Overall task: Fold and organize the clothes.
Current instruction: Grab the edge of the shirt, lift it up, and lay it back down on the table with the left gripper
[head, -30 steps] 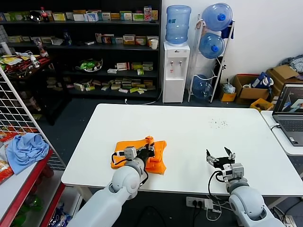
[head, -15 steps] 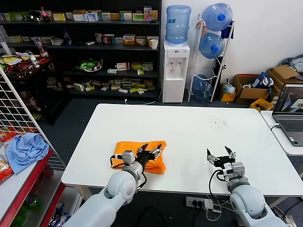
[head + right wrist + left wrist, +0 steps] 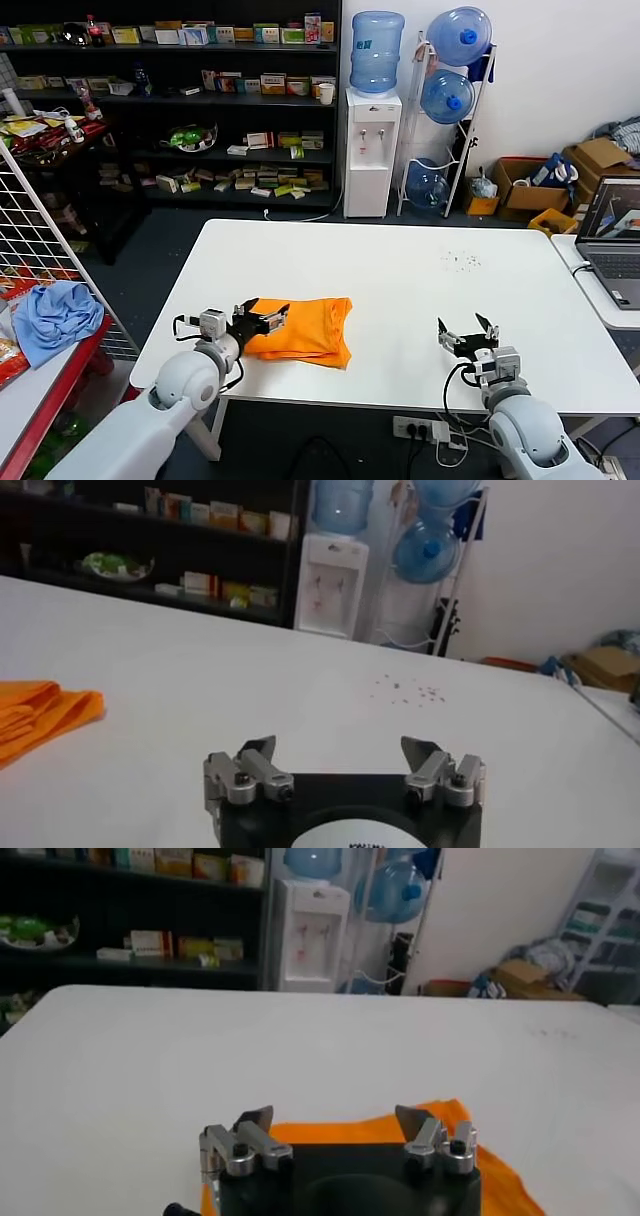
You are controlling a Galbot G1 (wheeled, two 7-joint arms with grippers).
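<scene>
The orange T-shirt (image 3: 305, 330) lies folded in a flat bundle on the white table (image 3: 400, 270), near the front left edge. My left gripper (image 3: 262, 316) is open and empty at the bundle's left end, low over it. In the left wrist view the shirt (image 3: 350, 1133) shows just beyond the open gripper (image 3: 333, 1119). My right gripper (image 3: 466, 331) is open and empty over bare table at the front right, well apart from the shirt. In the right wrist view the gripper (image 3: 340, 748) is open and the shirt (image 3: 40, 715) lies off to one side.
A light blue cloth (image 3: 52, 312) lies on a red shelf at the far left beside a wire rack. A laptop (image 3: 612, 245) sits on a side table at the right. Shelves and a water dispenser (image 3: 371, 150) stand behind the table.
My left gripper has let go of the shirt and drawn back to the left, off the bundle's top. The shirt now lies flat and smooth. The right gripper has hardly moved.
</scene>
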